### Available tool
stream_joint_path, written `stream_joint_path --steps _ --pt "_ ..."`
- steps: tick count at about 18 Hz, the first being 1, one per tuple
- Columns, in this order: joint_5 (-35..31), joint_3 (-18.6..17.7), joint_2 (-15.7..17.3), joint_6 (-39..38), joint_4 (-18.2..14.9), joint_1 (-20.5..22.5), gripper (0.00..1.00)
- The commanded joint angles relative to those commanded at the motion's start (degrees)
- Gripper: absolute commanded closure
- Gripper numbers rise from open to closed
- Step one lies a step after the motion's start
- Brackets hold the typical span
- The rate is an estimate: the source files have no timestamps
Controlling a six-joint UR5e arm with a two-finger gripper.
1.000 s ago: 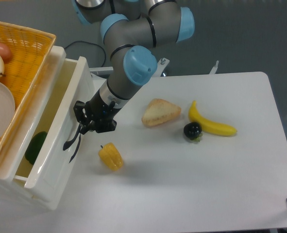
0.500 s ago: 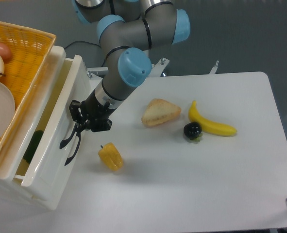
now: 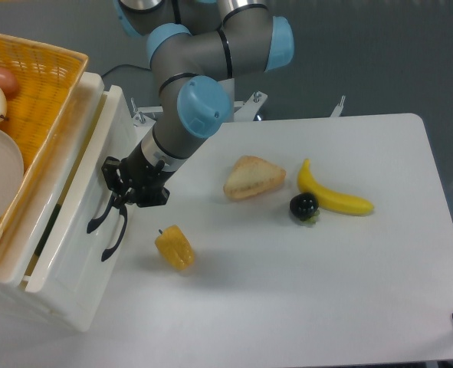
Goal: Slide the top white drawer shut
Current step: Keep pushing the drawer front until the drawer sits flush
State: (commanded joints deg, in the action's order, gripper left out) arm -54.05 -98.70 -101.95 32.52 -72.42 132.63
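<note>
Gripper (image 3: 117, 201) sits against the top white drawer (image 3: 77, 230) front; finger state, can't tell. Drawer at table's left edge, nearly shut. Push straight along its travel and avoid the yellow bell pepper.

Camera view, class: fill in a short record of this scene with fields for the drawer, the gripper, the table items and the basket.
drawer: top white drawer, narrow gap left open
handle: none visible on its front
gripper: gripper against the drawer front
table items: yellow bell pepper, bread slice, banana, dark round fruit
basket: yellow wicker basket on top
</note>
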Motion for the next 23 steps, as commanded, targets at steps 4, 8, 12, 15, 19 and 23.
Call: stream_joint_path --steps 4,8,12,15,19,23 --pt "0.53 -0.09 -0.09 0.00 0.00 -0.09 0.85" --pt "0.97 -0.18 0.00 0.00 0.00 -0.18 0.85" --pt "1.32 -0.26 0.09 0.00 0.00 -0.79 0.85" --pt "1.32 -0.35 0.09 0.00 0.00 -0.88 0.85" --pt "1.32 -0.26 0.09 0.09 0.09 -1.32 0.85" --pt "1.23 -0.26 -0.53 -0.18 1.05 -2.54 0.84"
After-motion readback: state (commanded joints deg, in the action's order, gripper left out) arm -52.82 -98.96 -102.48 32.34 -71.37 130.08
